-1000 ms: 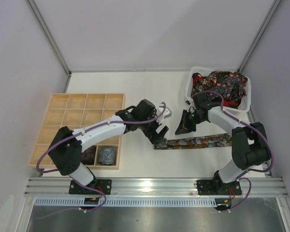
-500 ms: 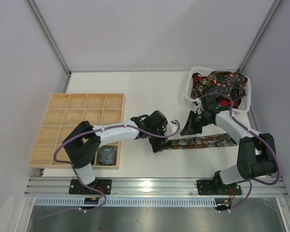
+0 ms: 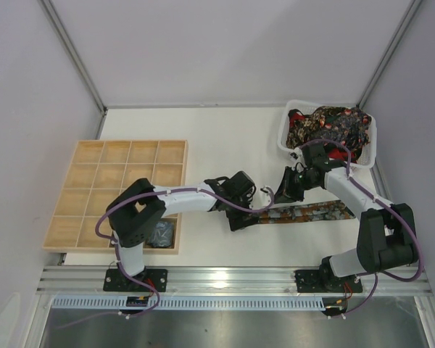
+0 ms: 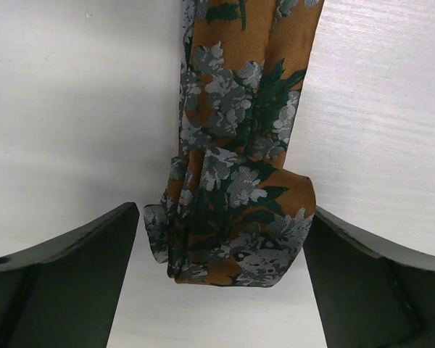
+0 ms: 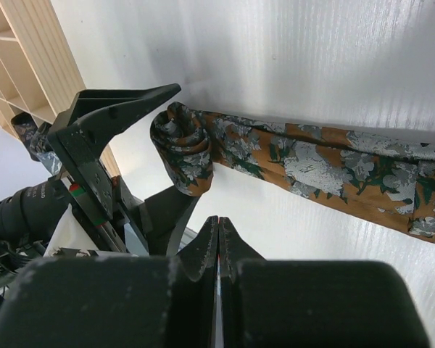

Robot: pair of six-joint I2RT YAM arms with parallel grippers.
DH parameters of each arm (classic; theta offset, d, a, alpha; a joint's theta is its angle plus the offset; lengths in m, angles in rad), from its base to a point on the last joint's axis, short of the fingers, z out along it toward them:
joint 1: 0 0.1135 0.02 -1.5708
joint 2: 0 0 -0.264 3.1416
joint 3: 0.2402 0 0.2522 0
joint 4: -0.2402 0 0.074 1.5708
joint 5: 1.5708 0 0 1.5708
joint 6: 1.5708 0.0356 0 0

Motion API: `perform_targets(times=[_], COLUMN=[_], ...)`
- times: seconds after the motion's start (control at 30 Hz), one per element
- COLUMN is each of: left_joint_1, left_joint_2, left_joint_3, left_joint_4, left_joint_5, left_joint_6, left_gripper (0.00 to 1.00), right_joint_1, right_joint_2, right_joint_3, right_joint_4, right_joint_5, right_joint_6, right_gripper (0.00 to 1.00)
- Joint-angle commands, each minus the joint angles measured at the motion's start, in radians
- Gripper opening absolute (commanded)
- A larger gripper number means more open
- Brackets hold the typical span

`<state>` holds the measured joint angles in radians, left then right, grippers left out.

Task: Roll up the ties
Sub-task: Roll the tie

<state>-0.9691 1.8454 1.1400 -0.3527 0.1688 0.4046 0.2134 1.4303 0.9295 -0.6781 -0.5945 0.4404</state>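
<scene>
A brown tie with grey and green flowers [image 3: 312,212] lies flat on the white table in front of the arms. Its left end is folded into a small loose roll [image 4: 232,239]. My left gripper [image 3: 241,216] is low at that end, and its open fingers [image 4: 65,275] stand on either side of the roll without pinching it [image 4: 221,217]. My right gripper [image 3: 285,192] hovers just behind the tie's middle, shut and empty [image 5: 219,221]. The right wrist view shows the roll [image 5: 185,148] and the flat tie [image 5: 326,170] ahead of it.
A white mesh basket [image 3: 284,138] at the back right holds a heap of dark patterned ties [image 3: 330,127]. A pale wooden grid tray [image 3: 94,156] stands at the left, with a dark coil [image 3: 159,233] in a front compartment. My left gripper [image 5: 116,123] fills the left of the right wrist view.
My left arm has dropped to the tie's left end. My right gripper has shifted slightly right and up.
</scene>
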Motion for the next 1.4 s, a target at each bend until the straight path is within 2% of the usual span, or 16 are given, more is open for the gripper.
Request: perform_targets(times=[0.0,0.4,0.47,0.67,0.73,0.93,0.97,1.03,1.2,1.27,1.37], left_joint_1=[-0.010,-0.013,-0.013,-0.014,-0.014,0.000,0.003,0.013,0.067,0.096,0.165], left_joint_2=[0.037,0.029,0.025,0.006,0.005,-0.050,-0.066,-0.121,-0.300,-0.383,-0.520], left_joint_3=[0.020,0.004,-0.008,-0.029,-0.029,-0.049,-0.057,-0.071,-0.095,-0.120,-0.161], left_joint_4=[-0.008,-0.005,-0.002,0.004,0.001,0.023,0.032,0.049,0.087,0.124,0.173], left_joint_5=[-0.006,-0.049,-0.048,-0.028,-0.025,-0.025,-0.028,-0.003,0.070,0.086,0.103], left_joint_6=[0.039,0.031,0.030,0.028,0.026,-0.019,-0.038,-0.056,-0.144,-0.234,-0.380], left_gripper=[0.96,0.63,0.52,0.40,0.40,0.75,0.85,0.91,0.95,1.00,1.00], right_joint_1=[-0.005,-0.003,-0.003,-0.003,-0.003,-0.003,-0.003,0.000,0.007,0.032,0.086], right_joint_2=[-0.025,-0.025,-0.027,-0.028,-0.025,-0.022,-0.021,-0.019,-0.008,0.002,0.033], right_joint_3=[-0.003,-0.014,-0.018,-0.027,-0.031,-0.034,-0.034,-0.035,-0.020,-0.009,0.002], right_joint_4=[-0.001,0.011,0.011,0.017,0.023,0.026,0.026,0.028,0.031,0.041,0.083], right_joint_5=[-0.007,-0.016,-0.014,-0.018,-0.025,-0.031,-0.031,-0.034,-0.036,-0.036,-0.037], right_joint_6=[0.008,0.007,0.008,0.011,0.012,0.011,0.011,0.011,0.015,0.020,0.050], right_gripper=[0.01,0.00,0.00,0.00,0.00,0.00,0.00,0.00,0.00,0.00,0.00])
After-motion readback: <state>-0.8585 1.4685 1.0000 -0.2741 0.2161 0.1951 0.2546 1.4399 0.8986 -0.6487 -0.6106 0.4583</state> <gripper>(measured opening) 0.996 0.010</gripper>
